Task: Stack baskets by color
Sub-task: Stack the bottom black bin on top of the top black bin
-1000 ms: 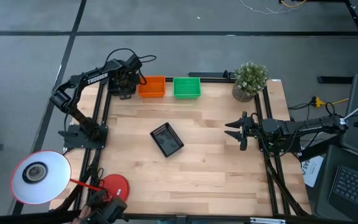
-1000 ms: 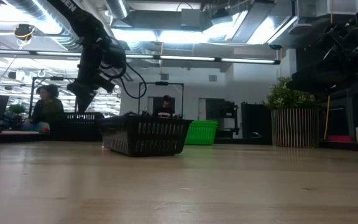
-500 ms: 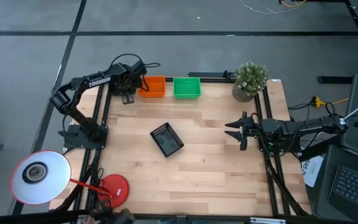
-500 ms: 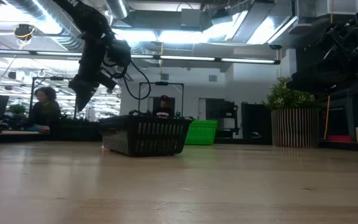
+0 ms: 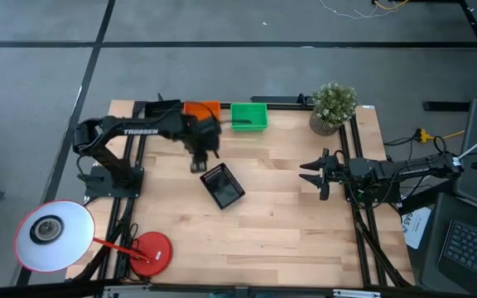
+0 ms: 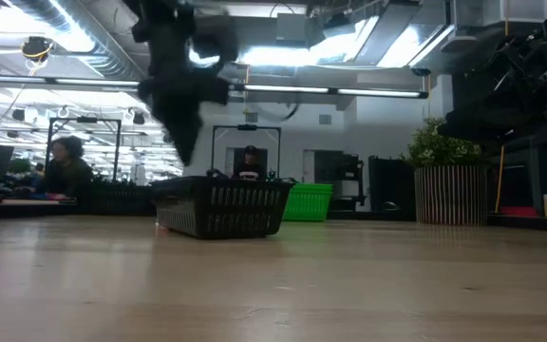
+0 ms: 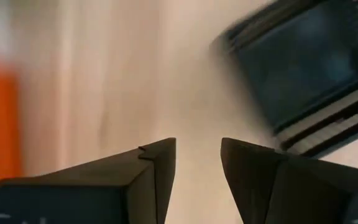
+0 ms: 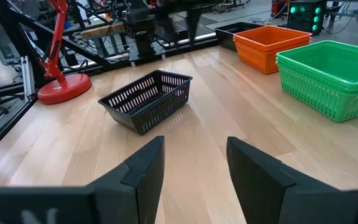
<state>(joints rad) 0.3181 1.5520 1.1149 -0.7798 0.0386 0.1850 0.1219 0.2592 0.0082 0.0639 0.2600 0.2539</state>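
Observation:
A black basket (image 5: 223,185) stands on its bottom in the middle of the table, also in the right wrist view (image 8: 146,98) and the low view (image 6: 221,205). At the far edge sit an orange stack (image 5: 205,108), a green stack (image 5: 248,116) and another black basket (image 8: 240,29). My left gripper (image 5: 197,165) hangs open above bare wood, just left of and beyond the middle black basket (image 7: 303,68), touching nothing. My right gripper (image 5: 316,175) waits open at the right side.
A potted plant (image 5: 334,108) stands at the far right corner. A red lamp base (image 5: 151,251) and its white lamp head (image 5: 52,236) are at the near left. Bare wood lies between the middle basket and my right gripper. People sit beyond the table (image 6: 65,166).
My left gripper has swung from the far left corner beside the orange stack toward the table's middle, nearer and to the right, to a spot by the middle black basket. It turned as it went and stayed open. The baskets have not moved.

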